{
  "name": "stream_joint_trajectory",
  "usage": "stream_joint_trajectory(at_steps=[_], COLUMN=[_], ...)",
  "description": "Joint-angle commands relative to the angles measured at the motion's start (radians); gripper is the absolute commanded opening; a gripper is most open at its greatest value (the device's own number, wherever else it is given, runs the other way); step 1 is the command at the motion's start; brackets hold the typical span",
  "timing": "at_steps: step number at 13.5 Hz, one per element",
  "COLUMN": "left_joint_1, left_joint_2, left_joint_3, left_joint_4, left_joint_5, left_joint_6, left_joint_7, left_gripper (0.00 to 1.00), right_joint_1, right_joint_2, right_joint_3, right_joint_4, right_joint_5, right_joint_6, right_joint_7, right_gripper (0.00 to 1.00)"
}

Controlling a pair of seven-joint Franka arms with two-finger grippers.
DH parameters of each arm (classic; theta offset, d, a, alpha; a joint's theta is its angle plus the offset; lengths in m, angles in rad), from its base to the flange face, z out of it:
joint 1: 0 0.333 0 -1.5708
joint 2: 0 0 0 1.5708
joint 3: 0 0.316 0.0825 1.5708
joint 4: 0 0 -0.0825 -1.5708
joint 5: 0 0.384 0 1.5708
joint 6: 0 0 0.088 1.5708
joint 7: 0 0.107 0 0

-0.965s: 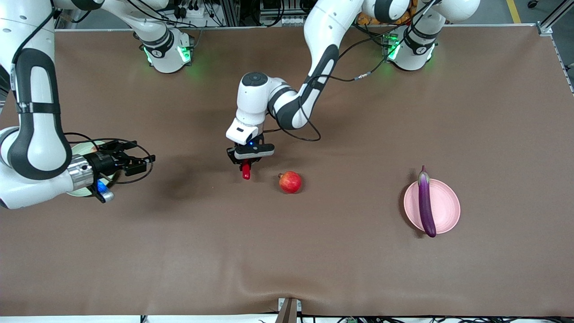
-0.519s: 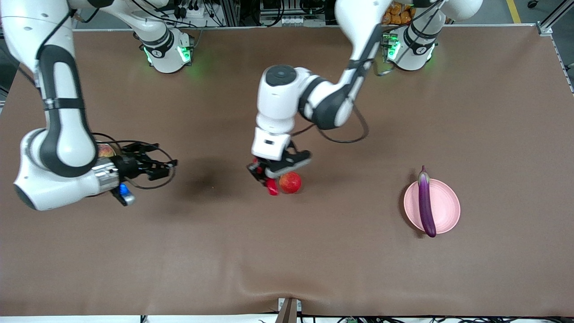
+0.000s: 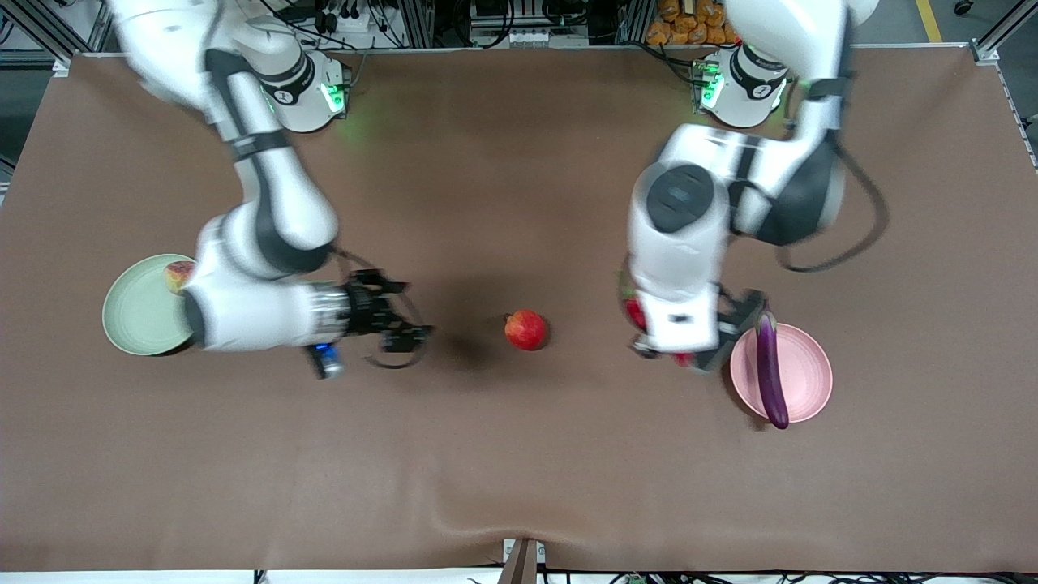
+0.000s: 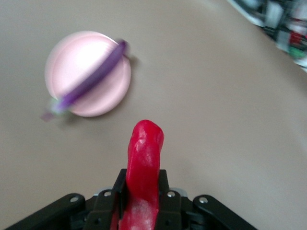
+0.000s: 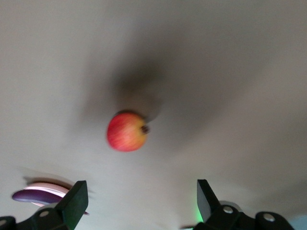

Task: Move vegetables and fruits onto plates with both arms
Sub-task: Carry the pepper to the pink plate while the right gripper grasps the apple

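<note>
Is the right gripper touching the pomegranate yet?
Apart. The right wrist view shows bare table between the open right gripper and the pomegranate.

A robotics lab: two white Franka arms on green-lit bases (image 3: 304, 89) at a brown-covered table (image 3: 519, 470), aluminium framing (image 3: 1001, 32) and cables along the frame's top edge.

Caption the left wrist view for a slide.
Left gripper shut on the red chili pepper, above the table, pink plate with eggplant ahead.

eggplant (image 3: 769, 373): glossy | pink plate (image 3: 803, 357): matte | table cover (image 3: 519, 470): matte brown cloth
</note>
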State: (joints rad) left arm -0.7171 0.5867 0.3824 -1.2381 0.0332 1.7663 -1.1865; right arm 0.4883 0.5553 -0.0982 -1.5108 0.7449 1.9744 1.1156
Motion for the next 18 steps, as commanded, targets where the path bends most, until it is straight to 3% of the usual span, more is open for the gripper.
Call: stream_joint_trajectory(at_steps=[1,3,6,9,12,15,16,18], left_joint_1=[0.129,0.224,0.316,0.379,0.410,0.429,0.427,0.426], left_joint_2=[-0.025,-0.021,0.004,0.097,0.168,0.212,0.216,0.211], left_joint_3=[-0.017,-0.020,-0.025,-0.036,-0.037,-0.065,-0.069,-0.074], left_joint_4=[-0.040,-0.046,-0.060,-0.058,-0.060,-0.069,-0.090,-0.142], left_joint_5=[0.020,0.020,0.017,-0.039,-0.045,-0.049,-0.049,-0.046], left_joint_6=[-0.071,-0.071,-0.067,0.089,0.200,0.220,0.220,0.222], left_joint_7=[0.183,0.347,0.546,0.605,0.851,0.985,1.002,1.028], left_gripper=[0.00,0.00,0.00,0.00,0.00,0.00,0.00,0.00], right_joint_1=[0.076,0.122,0.229,0.242,0.260,0.276,0.279,0.276], right_joint_2=[0.063,0.130,0.262,0.330,0.354,0.386,0.388,0.385], right_joint_3=[-0.015,-0.017,-0.018,-0.020,-0.017,-0.018,-0.017,-0.017], right_joint_4=[0.047,0.115,0.181,0.248,0.245,0.250,0.248,0.250], right_joint_5=[0.008,0.002,-0.105,-0.133,-0.214,-0.225,-0.252,-0.262], right_joint_6=[0.076,0.131,0.311,0.328,0.322,0.333,0.334,0.328], right_joint_7=[0.062,0.063,0.105,0.179,0.182,0.178,0.178,0.175], right_gripper=[1.00,1.00,1.00,1.00,1.00,1.00,0.96,0.20])
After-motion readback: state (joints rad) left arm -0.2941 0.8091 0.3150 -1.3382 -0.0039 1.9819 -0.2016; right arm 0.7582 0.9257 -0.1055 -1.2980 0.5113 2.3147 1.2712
